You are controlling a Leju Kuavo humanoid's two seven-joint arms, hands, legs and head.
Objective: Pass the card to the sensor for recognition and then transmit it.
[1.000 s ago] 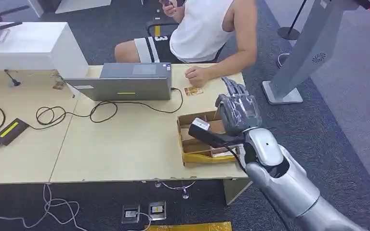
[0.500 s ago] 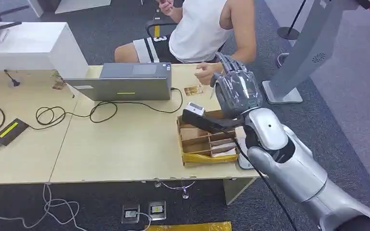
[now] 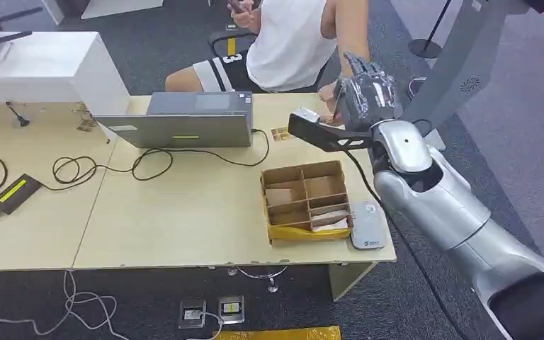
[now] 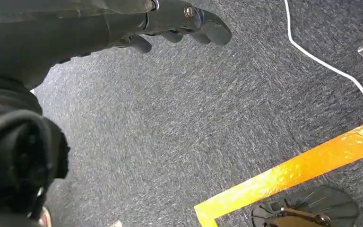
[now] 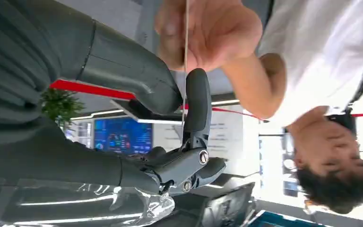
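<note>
— Where's the card (image 5: 185, 56)?
— Edge-on, pinched between the right hand (image 3: 365, 95) thumb and fingers (image 5: 196, 101), touching the person's hand (image 5: 208, 30) (far right of the counter (image 3: 184, 212)).
— Next?
— Hold steady, let go slowly.

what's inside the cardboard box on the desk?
The cardboard box is split by dividers into compartments. Brown paper or card pieces lie in some, and something pale sits in the near right one. What lies under those pieces is hidden.

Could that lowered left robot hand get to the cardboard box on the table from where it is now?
Probably not as it is. The left robot hand hangs low over the carpet, while the cardboard box sits up on the table. The arm would have to lift first.
</note>
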